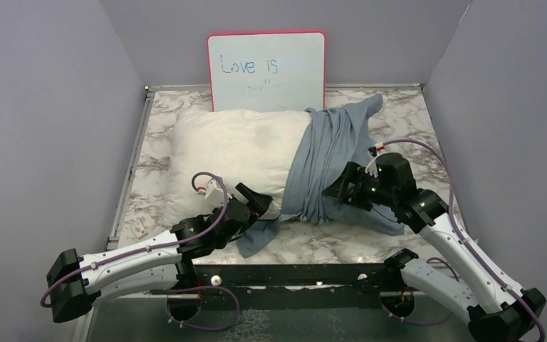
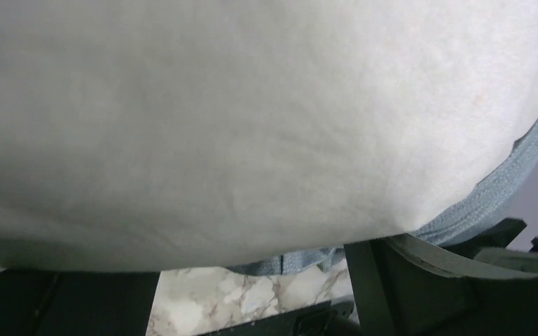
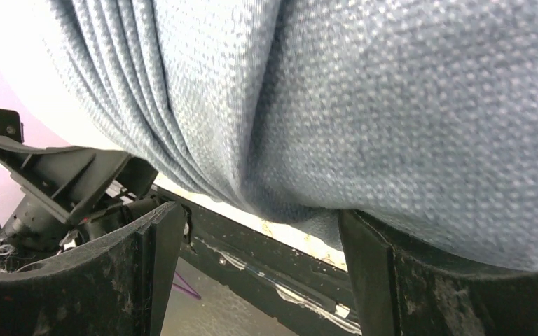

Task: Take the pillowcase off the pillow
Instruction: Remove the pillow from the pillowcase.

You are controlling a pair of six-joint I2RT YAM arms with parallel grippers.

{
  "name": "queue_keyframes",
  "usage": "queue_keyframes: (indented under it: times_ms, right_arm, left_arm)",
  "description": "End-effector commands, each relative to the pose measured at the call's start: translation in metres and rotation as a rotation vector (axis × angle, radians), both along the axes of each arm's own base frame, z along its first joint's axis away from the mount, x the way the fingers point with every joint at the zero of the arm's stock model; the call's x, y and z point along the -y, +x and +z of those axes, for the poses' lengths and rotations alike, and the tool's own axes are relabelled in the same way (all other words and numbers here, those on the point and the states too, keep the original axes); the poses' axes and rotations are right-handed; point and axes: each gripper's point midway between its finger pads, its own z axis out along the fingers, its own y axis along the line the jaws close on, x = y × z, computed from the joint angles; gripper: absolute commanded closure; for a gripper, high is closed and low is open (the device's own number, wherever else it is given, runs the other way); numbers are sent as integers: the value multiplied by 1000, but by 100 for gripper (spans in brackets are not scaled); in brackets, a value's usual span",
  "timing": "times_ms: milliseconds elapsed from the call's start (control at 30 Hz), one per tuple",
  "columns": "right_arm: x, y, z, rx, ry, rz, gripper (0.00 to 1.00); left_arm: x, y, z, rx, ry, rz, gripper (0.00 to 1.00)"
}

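The white pillow (image 1: 231, 146) lies across the marble table, and it fills the left wrist view (image 2: 252, 119). The blue-grey pillowcase (image 1: 331, 153) is bunched in folds over the pillow's right end, with a loose corner hanging at the front (image 1: 256, 239). My left gripper (image 1: 259, 203) is open against the pillow's front edge, with its jaws wide apart under the pillow (image 2: 252, 301) and a strip of pillowcase hem (image 2: 301, 260) behind them. My right gripper (image 1: 336, 191) is open and pressed against the bunched pillowcase (image 3: 364, 105), with nothing between its fingers (image 3: 259, 276).
A red-framed whiteboard (image 1: 267, 71) leans against the back wall behind the pillow. A small tag (image 1: 140, 228) lies near the table's front left. Grey walls close in the table (image 1: 406, 128) on both sides. A black frame rail (image 1: 299, 274) runs along the near edge.
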Motion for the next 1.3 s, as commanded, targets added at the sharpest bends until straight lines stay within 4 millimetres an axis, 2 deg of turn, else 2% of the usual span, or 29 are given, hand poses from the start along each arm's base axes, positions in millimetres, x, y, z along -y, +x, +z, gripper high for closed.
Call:
queue_keyframes:
  times_ms: [0, 100, 167, 233, 300, 333, 400, 500, 600, 667, 800, 867, 967, 1067, 1167, 1267]
  right_arm:
    - [11, -1, -4, 9, -41, -30, 15]
    - [8, -5, -7, -9, -32, -11, 15]
    - [4, -9, -7, -10, -26, 37, 14]
    - [3, -15, -11, -26, -41, 74, 14]
    - [7, -21, -14, -51, -68, 85, 14]
    - [11, -24, -16, -58, -82, 85, 13]
    - [14, -31, -19, -53, -97, 113, 13]
    - [15, -41, -24, -59, -111, 172, 13]
    - [18, -49, -29, -98, -125, 176, 17]
    - [15, -49, -29, -104, -84, 141, 19]
    - [17, -26, -46, -114, 1, -90, 19]
    - [18, -7, -51, -66, 59, -201, 23]
    - [23, 22, -43, 37, 146, -349, 30]
    - [32, 43, -21, 125, 176, -449, 32]
    - [37, 52, -3, 166, 148, -471, 31]
    - [46, 48, 6, 113, 97, -512, 32]
  left_arm:
    - [-23, 36, 26, 157, -26, 224, 12]
    - [-22, 43, 23, 170, 22, 249, 22]
    - [-17, 47, 20, 182, 53, 238, 32]
    - [-11, 51, 18, 194, 92, 207, 56]
    - [-3, 54, 19, 187, 123, 155, 73]
    - [0, 54, 20, 187, 139, 131, 87]
    - [10, 54, 25, 200, 154, 79, 100]
    - [25, 54, 41, 251, 151, -3, 100]
    - [32, 53, 53, 269, 162, -48, 100]
    - [41, 54, 69, 307, 181, -98, 100]
    - [69, 56, 111, 392, 232, -234, 100]
    - [76, 55, 117, 392, 251, -275, 100]
    - [75, 50, 116, 385, 244, -295, 100]
    - [60, 49, 110, 355, 318, -278, 100]
    - [41, 51, 115, 357, 369, -231, 100]
    - [31, 51, 123, 374, 375, -207, 100]
